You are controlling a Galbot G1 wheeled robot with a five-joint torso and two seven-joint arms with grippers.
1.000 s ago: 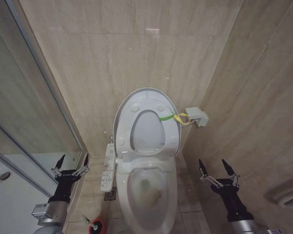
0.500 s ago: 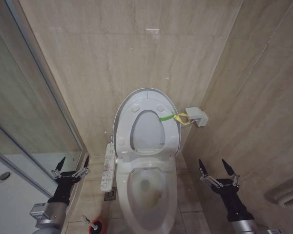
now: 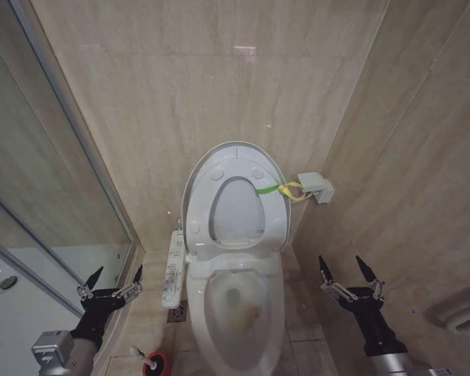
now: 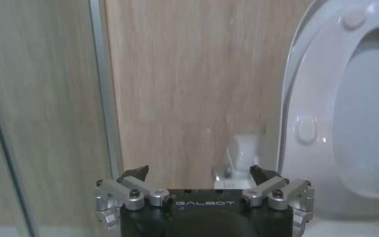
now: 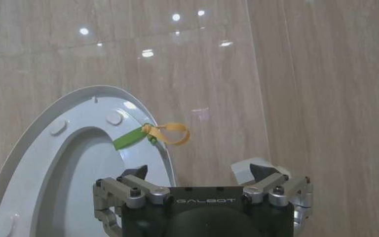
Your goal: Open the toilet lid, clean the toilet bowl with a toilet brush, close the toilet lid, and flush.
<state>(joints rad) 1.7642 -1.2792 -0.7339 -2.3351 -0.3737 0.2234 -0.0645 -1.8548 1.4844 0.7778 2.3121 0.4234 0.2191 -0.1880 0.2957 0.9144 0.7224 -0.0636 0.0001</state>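
So the toilet bowl point(image 3: 236, 309) sits dead centre, between the two grippers, with a brownish stain down inside it. The toilet lid point(image 3: 235, 168) is already up, leaning back against the beige tiled wall point(image 3: 219, 86), well beyond and above both grippers, and the seat ring point(image 3: 236, 210) is raised too, lying flat against the lid's underside. You can see the round bumpers on the ring and a green-and-yellow band point(image 3: 278, 188) tied at the lid's edge on the right gripper's side, pointing toward a small grey wall box point(image 3: 316, 187).

The glass shower door point(image 3: 47, 188) runs along the outer side of the left gripper point(image 3: 111, 276). That gripper hangs low beside the bowl, fingers spread wide apart, holding nothing. In its wrist view the left gripper point(image 4: 199, 173) faces the wall, with the raised lid point(image 4: 321, 123) off to one side. A white control panel point(image 3: 173, 270) is mounted on the bowl's side, between the left gripper and the bowl.

The right gripper point(image 3: 343, 270) is on the other side of the bowl, also low, with its fingers wide open and empty. From its wrist cam the right gripper point(image 5: 205, 173) looks at the lid point(image 5: 77, 148) and the band point(image 5: 156, 134).

The toilet brush point(image 3: 145, 356) stands in its red holder point(image 3: 157, 364) on the floor, just below and slightly inward of the left gripper, between it and the bowl.
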